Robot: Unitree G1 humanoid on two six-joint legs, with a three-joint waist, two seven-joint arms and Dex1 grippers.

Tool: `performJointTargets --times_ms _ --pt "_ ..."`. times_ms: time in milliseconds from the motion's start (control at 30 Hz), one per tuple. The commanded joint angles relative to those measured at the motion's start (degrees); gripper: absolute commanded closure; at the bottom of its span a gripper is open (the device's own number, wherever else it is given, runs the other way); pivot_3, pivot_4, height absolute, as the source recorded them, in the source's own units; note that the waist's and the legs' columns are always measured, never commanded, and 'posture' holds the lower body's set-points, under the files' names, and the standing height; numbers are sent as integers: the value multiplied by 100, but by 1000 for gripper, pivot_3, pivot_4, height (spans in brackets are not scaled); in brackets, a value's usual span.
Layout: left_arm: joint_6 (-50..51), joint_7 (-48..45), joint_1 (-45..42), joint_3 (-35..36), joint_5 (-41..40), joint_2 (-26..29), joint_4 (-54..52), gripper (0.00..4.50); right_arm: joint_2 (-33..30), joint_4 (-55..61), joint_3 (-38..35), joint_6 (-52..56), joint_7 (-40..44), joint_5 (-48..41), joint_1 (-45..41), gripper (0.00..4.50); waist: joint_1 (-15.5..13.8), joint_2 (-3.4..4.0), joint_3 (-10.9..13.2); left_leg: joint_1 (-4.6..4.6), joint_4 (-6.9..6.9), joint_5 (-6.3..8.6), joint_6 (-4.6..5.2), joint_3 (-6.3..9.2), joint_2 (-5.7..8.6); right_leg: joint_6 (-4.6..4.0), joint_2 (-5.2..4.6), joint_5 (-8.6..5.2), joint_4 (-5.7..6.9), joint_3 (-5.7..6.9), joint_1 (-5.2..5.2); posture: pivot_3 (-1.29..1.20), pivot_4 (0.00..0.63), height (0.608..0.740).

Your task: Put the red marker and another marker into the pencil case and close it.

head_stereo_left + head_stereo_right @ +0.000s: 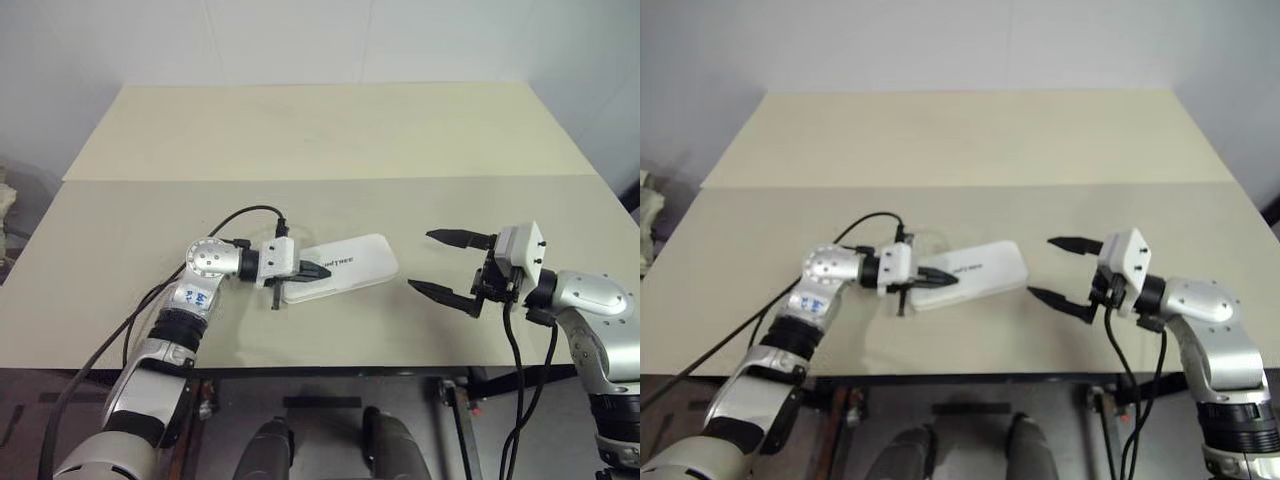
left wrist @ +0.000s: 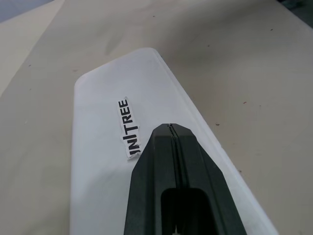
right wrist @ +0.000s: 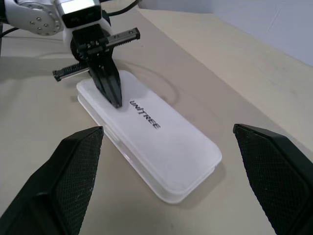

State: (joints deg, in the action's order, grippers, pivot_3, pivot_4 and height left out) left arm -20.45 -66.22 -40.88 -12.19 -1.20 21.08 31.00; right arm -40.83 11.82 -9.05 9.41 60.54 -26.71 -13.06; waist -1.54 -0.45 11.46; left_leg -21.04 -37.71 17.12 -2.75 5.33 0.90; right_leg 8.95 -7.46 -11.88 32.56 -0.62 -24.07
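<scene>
The left gripper (image 1: 318,270) has its 2 black fingers pressed together into a single wedge, pinching nothing, and their joined tips sit on or just above the lid of the pencil case (image 1: 345,266), near the end of the case closest to that arm and right beside the dark "Unitree" lettering (image 2: 129,129). In the right wrist view the tips seem to touch the lid, though contact cannot be confirmed. The pencil case lies flat on the table (image 1: 330,130) with its lid down on the base, its long side running at a slant from the left arm toward the middle of the tabletop. To the case's right, apart from it, the right gripper (image 1: 443,264) hangs above the table with its 2 fingers spread wide, holding nothing, pointed toward the case. A black cable (image 1: 240,213) loops from the left wrist back along that arm. The table is pale beige, with a seam running across it behind the case.
</scene>
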Motion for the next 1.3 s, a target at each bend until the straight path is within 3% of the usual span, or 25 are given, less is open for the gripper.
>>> performJointTargets --times_ms 33,167,267,567,767,933,1200,1300 --pt "331 55 316 -514 438 -55 -216 4475 -17 363 -147 64 -127 -154 65 0 -13 3 -1 4 -2 0 1 5 1 1 0 1 -7 2 11 0 150 740" --pt "675 -27 467 -519 249 -25 -550 4475 49 522 -124 117 -251 -180 174 0 0 11 -7 55 6 8 15 10 0 -20 0 -11 -67 11 90 0 150 740" --pt "1239 13 489 -107 -348 -80 -926 4475 95 485 -74 55 -266 -141 239 0 6 12 -7 76 6 11 19 10 -1 -35 -1 -21 -84 12 124 0 150 740" --pt "1667 72 518 857 -1320 270 -1417 4475 171 51 3 -169 -123 -46 202 0 147 2 -1 71 32 10 19 7 -7 -7 1 -5 -61 15 85 0 150 740" --pt "2257 73 999 1489 -2021 647 -2177 4475 337 -257 -52 -646 -162 108 180 0 181 3 -1 61 62 10 17 2 -13 -8 4 -7 -46 15 47 0 150 740" --pt "2694 -104 1812 1768 -2495 1129 -3053 2862 314 -525 -133 -1062 -131 298 276 0 182 3 0 56 64 17 18 -11 -17 -8 4 -8 -48 13 46 0 150 740" --pt "2599 154 2465 2246 -2522 1439 -3252 136 178 -749 -402 -1235 -128 253 416 0 161 2 1 57 60 18 18 -10 -19 -22 4 -16 -61 15 47 0 150 740" --pt "2492 229 2426 2260 -2479 1430 -3270 60 57 -706 -437 -1127 9 153 503 0 166 2 1 59 59 18 18 -11 -19 -24 4 -16 -58 15 47 0 150 740"
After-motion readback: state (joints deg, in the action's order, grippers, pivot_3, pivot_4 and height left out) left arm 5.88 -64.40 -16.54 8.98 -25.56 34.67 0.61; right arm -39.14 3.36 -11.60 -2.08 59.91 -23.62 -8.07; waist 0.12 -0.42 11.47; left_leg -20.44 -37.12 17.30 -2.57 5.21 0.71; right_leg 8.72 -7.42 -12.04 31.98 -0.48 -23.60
